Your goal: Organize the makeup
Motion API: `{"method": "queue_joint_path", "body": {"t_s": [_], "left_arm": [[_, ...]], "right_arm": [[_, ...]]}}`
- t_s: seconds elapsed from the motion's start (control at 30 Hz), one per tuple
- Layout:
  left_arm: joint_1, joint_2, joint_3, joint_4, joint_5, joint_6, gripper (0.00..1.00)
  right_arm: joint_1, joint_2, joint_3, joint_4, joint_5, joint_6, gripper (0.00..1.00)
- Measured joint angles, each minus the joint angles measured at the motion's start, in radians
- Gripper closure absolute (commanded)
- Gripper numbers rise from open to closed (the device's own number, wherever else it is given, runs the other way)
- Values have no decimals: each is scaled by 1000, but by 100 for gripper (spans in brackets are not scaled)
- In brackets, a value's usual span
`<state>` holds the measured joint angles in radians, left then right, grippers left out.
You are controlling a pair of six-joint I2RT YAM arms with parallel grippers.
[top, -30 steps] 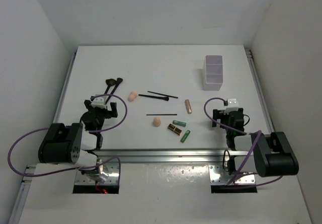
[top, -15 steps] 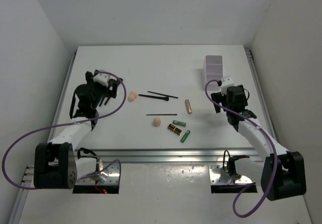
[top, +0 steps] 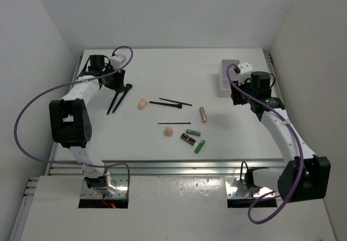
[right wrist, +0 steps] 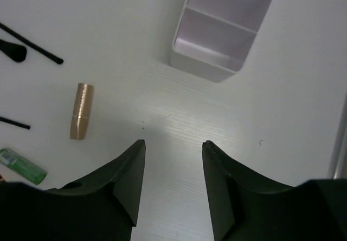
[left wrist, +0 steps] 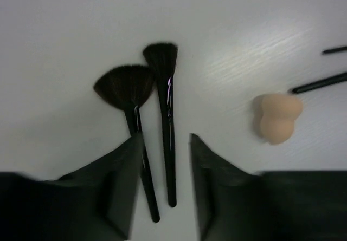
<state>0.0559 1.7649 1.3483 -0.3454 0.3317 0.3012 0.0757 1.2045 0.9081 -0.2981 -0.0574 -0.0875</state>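
Two black fluffy-headed brushes (left wrist: pixel 162 143) (top: pixel 120 97) lie side by side at the far left. My left gripper (left wrist: pixel 165 138) hovers over their handles, open, one handle in the gap and the other at the left finger's edge. A peach sponge (left wrist: pixel 276 116) (top: pixel 143 103) lies to their right. Mid-table lie a second sponge (top: pixel 169 131), thin black pencils (top: pixel 175 101), the copper tube (top: pixel 203 114) (right wrist: pixel 81 111), the black-gold lipstick (top: pixel 188 138) and two green tubes (top: pixel 200 146). My right gripper (right wrist: pixel 173 143) is open over bare table, just in front of the box.
The translucent white three-compartment box (right wrist: pixel 203 73) (top: pixel 229 84) stands at the back right, partly covered by the right arm in the top view. White walls close in the table on the left, right and back. A metal rail (top: pixel 173 168) runs along the near edge.
Both arms have unfolded from beside their bases and reached out: the left to the brushes at the far left, the right up to the box.
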Motion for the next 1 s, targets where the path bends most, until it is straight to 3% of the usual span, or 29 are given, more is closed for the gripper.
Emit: {"method": "queue_joint_path", "body": {"t_s": [0.03,0.1,0.2,0.23,0.37,0.67,0.9,1.0], "left_arm": [[13,37,19,-34,-3,-9,69],[31,109,70,-92,-19,-15,74],[43,195,134,-126,-48,-22,72],[43,212,147,-134,-54,-22,68],[43,259,188,-152,-92,-24,68],[44,342,205,-158,-153,-25,61],[44,361,205,-159,-161,-26,61],[46,362,205,-156,-161,-32,71]], "right_arm": [[1,16,3,-11,-13,8,52],[7,47,3,-42,-29,21,51],[22,72,0,-83,-36,34,48],[29,73,-3,-92,-39,37,48],[47,72,-15,-103,-48,40,48],[60,72,-26,-116,-51,42,46],[65,72,-26,-125,-51,41,44],[66,71,-26,-126,-50,40,44]]}}
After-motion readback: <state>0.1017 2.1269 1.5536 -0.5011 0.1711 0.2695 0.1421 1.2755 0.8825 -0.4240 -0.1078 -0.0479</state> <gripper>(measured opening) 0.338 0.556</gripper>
